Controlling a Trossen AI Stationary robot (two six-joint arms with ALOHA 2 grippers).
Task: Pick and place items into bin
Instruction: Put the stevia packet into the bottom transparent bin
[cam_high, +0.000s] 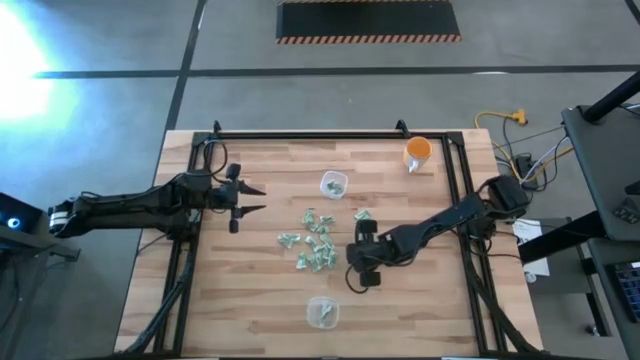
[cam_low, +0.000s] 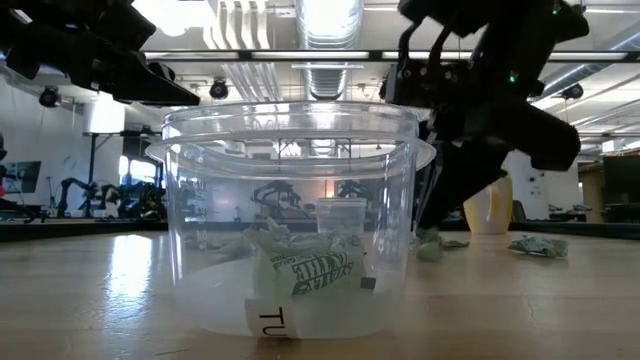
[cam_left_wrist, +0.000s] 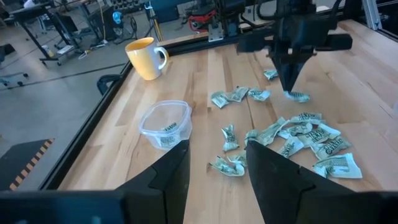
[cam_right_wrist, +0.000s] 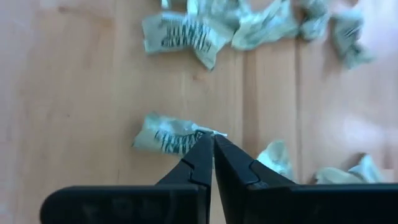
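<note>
Several small green-and-white wrapped items (cam_high: 315, 245) lie scattered on the wooden table's middle. My right gripper (cam_right_wrist: 212, 138) is shut on one item (cam_right_wrist: 166, 137) at the near right side of the heap; in the left wrist view that item (cam_left_wrist: 297, 96) shows just under the fingertips. My left gripper (cam_left_wrist: 217, 168) waits open above the table's left side, level, clear of everything. One clear bin (cam_high: 333, 184) stands beyond the heap and another clear bin (cam_low: 290, 230) near the front edge, each with items inside. My right gripper pinches the item's crinkled end (cam_right_wrist: 210, 132) between its two fingertips. The fingers slant steeply down from the table's right. The rest of the item spreads out beyond the tips; whether it is clear of the table I cannot tell.
A yellow cup (cam_high: 418, 152) stands at the far right of the table. Black frame rails (cam_high: 455, 200) run along the left, right and far sides. Bare wood lies between the heap and the near bin (cam_high: 323, 312).
</note>
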